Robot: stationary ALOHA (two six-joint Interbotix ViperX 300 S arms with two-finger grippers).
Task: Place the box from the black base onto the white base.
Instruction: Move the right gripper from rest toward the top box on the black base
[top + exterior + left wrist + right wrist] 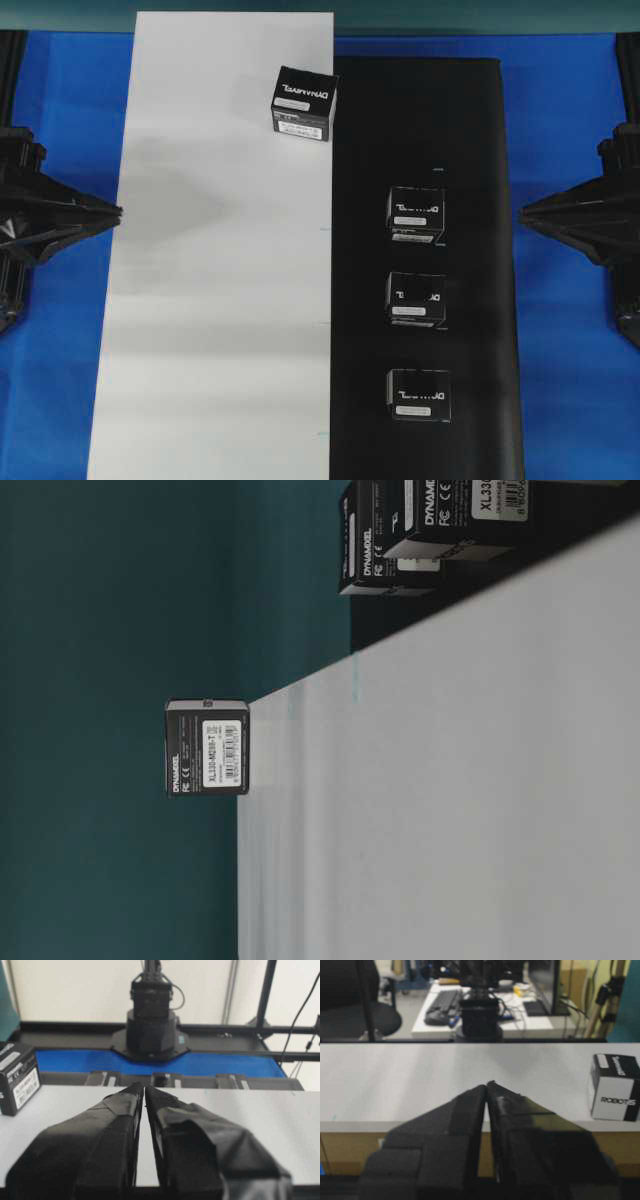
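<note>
One box (303,100) stands on the white base (220,300) at its far right corner, beside the seam with the black base (470,130). It also shows in the table-level view as a box (207,747) at the edge of the white base (450,810), and at the left of the left wrist view as a box (17,1077). Three more boxes (416,212) (416,298) (419,394) stand in a row on the black base. My left gripper (116,211) (144,1089) rests shut and empty at the white base's left edge. My right gripper (526,212) (486,1086) is shut and empty at the black base's right edge.
Blue table (570,100) surrounds both bases. In the right wrist view a carton (615,1087) stands at the right on a pale surface. The opposite arm's pedestal (152,1020) faces my left gripper. A teal backdrop (100,630) stands behind the table.
</note>
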